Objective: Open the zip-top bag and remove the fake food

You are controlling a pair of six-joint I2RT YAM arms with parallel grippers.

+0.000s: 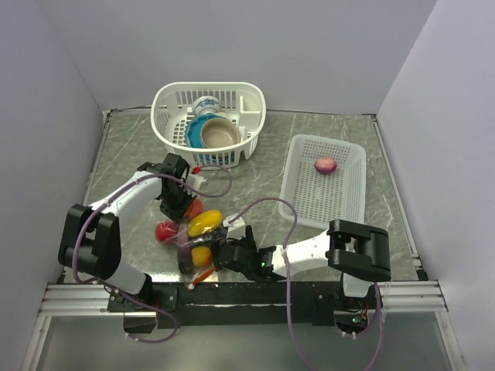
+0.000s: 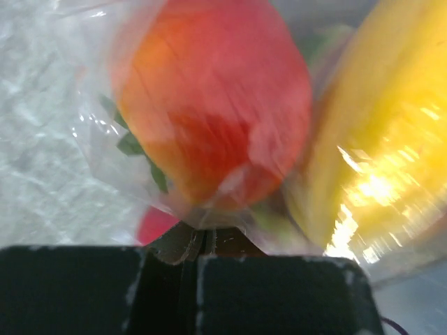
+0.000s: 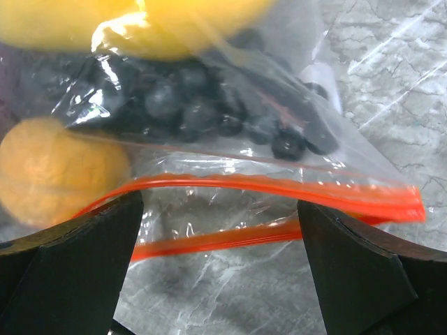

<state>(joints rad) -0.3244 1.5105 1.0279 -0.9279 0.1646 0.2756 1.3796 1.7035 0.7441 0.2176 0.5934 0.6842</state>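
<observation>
- The right gripper (image 3: 220, 209) is released, its 2 fingers spread wide on either side of the red-orange zip strip (image 3: 279, 190). It is lined up with the mouth of the zip-top bag (image 3: 209, 157), probably so it can take 1 lip or reach in.
- The 2 strip halves run apart across the middle of the right wrist view, so the mouth looks at least partly open. I cannot tell how far.
- The bag lies on the grey marble table (image 1: 271, 147) just in front of the arm bases, between the 2 grippers. Its mouth faces the right gripper.
- Most of the fake food (image 1: 203, 232) is inside it. The dark grapes (image 3: 188, 105) sit just behind the strip, an orange (image 3: 56, 171) is to their left and a yellow fruit (image 3: 70, 21) lies beyond.
- The left gripper (image 2: 202, 246) is clenched on a fold of plastic at the bag's far side, below the red apple (image 2: 216, 105). This likely anchors the bag while the other arm works.
- A small red piece (image 1: 165, 230) lies at the bag's left edge. I cannot tell whether it is in or out.
- The loose, crinkled plastic and the crowded fruit stand between the fingers and any 1 piece.
- Farther right, 1 purple onion (image 1: 326, 165) lies in the white tray (image 1: 352, 197), well apart from the bag. By this judgement the emptying has barely begun.
- Farthest back, a white basket (image 1: 174, 131) holds ceramic bowls (image 1: 219, 133), clear of the work.
</observation>
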